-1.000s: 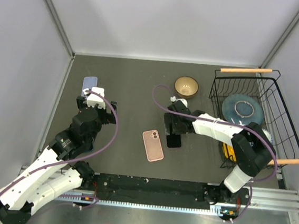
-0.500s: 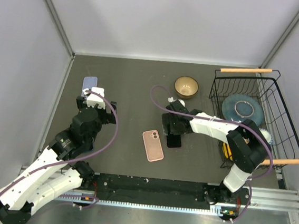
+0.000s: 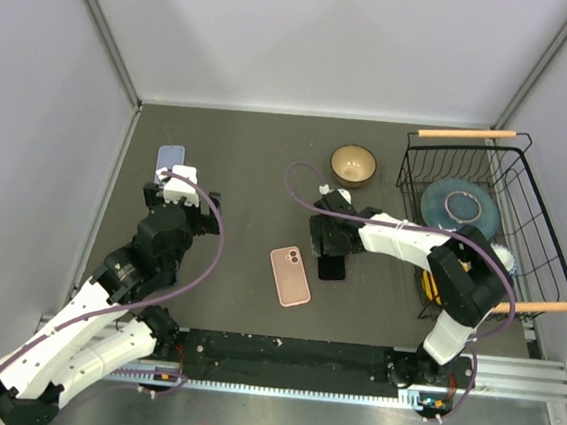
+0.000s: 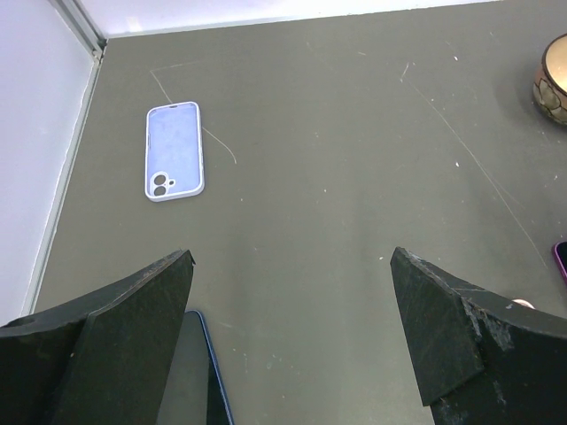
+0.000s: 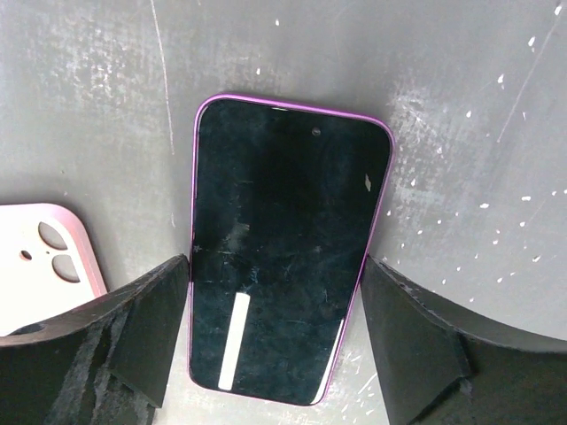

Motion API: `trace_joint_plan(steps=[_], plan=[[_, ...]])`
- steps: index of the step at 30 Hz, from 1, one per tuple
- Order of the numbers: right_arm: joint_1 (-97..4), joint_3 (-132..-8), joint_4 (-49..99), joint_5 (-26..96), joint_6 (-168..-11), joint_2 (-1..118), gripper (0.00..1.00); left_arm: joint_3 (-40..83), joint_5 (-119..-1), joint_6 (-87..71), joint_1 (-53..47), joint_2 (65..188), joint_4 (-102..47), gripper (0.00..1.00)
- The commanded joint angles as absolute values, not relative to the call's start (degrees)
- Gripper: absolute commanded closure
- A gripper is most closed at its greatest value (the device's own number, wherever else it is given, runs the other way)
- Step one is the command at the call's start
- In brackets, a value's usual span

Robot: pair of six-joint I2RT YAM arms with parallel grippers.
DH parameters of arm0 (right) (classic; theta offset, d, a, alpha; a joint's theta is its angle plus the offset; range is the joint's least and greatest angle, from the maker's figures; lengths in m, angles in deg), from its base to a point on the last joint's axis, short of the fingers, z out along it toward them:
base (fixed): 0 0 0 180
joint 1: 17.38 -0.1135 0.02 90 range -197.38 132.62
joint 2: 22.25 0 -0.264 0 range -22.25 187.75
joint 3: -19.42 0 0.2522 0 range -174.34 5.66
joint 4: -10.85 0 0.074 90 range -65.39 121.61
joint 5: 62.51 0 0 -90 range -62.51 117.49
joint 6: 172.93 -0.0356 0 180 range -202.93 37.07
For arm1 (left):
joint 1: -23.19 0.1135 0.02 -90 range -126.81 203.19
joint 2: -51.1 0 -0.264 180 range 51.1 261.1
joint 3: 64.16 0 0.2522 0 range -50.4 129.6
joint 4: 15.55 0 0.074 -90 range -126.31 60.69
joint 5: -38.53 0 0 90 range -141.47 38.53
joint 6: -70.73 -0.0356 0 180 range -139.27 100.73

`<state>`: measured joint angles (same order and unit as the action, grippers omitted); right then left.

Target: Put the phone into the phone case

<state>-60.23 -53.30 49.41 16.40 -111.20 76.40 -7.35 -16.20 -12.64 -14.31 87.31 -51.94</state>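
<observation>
A black-screened phone with a purple rim (image 3: 331, 267) lies flat on the table, screen up; it fills the right wrist view (image 5: 283, 243). My right gripper (image 3: 329, 249) is down over it (image 5: 275, 266), one finger against each long edge, closed to the phone's width. A pink phone case (image 3: 290, 276) lies just left of the phone, its camera corner showing in the right wrist view (image 5: 44, 266). My left gripper (image 3: 179, 194) hangs open and empty (image 4: 292, 266) above the table.
A light-blue case (image 3: 170, 157) lies at the far left (image 4: 174, 150). A dark phone with a blue rim (image 4: 197, 372) lies under my left finger. A golden bowl (image 3: 352, 164) stands behind the right arm. A wire basket (image 3: 514, 164) holding a blue plate (image 3: 457, 206) stands at the right.
My right gripper has shifted slightly left over the purple-rimmed phone. The phone has moved slightly right; the cases and the left arm have not moved.
</observation>
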Motion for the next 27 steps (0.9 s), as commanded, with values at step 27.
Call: trace_joint_plan(steps=[27], plan=[[-61.2,-54.6,52.3,19.6,-105.7,67.7,0.58,-7.4,-13.0,-13.5,-14.2,84.9,-50.5,0.01]])
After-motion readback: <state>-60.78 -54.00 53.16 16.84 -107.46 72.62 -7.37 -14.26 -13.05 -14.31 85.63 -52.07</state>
